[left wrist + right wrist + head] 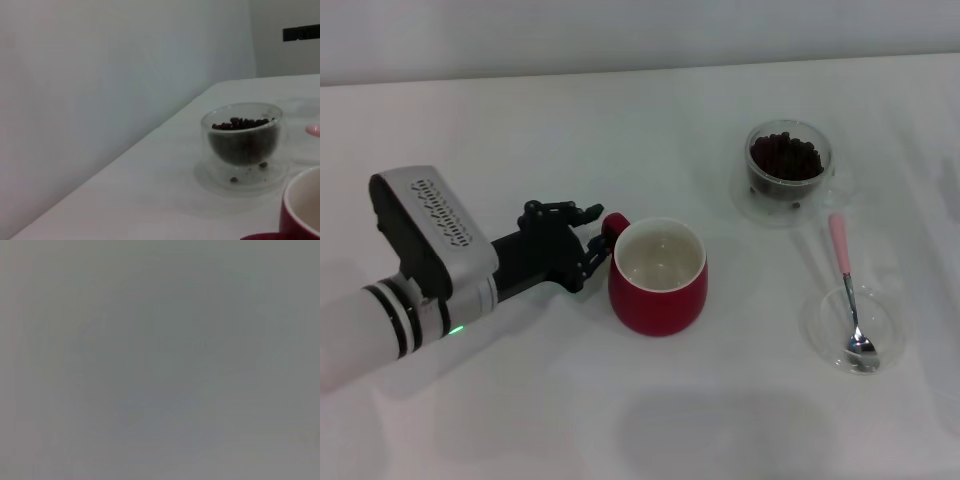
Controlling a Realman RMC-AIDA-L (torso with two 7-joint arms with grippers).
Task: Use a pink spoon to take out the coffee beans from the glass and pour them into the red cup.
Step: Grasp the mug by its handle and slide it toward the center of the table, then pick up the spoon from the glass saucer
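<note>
White tabletop (520, 420) with a pale wall behind it fills the head view. At the left, the left gripper (598, 238) is seen at the handle of the red cup (658, 277); its dark fingers (560, 213) sit right at the red loop handle, but whether they are clenched on it or merely beside it cannot be told. The cup stands upright, its white inside empty. The glass (788, 170), holding the coffee beans (785, 157), stands well apart on the far right, over a clear saucer-like base. The pink spoon (848, 290) lies just nearer than the glass, its metal bowl resting in a shallow clear dish (853, 328) and its pink handle pointing towards the glass. Nothing has yet been scooped, judging by the empty cup and resting spoon. The step in hand is judged to be steadying the cup by its handle; a firm, level hold is wanted so the cup is not tipped or dragged. The right gripper is not seen in any view; its wrist view shows only blank grey. No obstacle lies between spoon, glass and cup. The spoon's slim handle lying low may be awkward to pinch, and the light dish could slide.
</note>
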